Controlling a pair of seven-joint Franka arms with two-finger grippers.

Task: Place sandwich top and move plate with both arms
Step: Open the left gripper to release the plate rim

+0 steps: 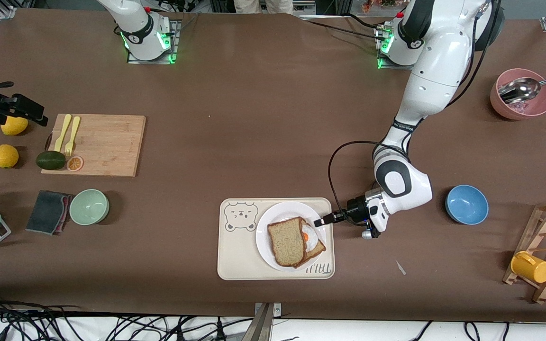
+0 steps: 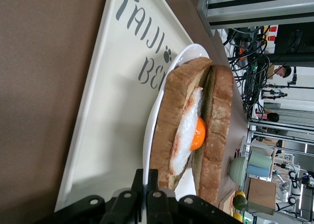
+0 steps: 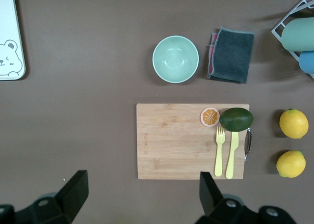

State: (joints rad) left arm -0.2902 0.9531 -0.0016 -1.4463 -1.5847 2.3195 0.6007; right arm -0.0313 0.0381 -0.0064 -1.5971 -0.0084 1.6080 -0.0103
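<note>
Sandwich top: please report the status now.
Left gripper shut at plate rim. Right gripper open over cutting board end, waiting. Sandwich top on egg slice, offset.

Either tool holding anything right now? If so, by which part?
The left tool is shut on the rim of the plate, at the edge toward the left arm's end of the table. The right tool, above the cutting board, is open and holds nothing.
</note>
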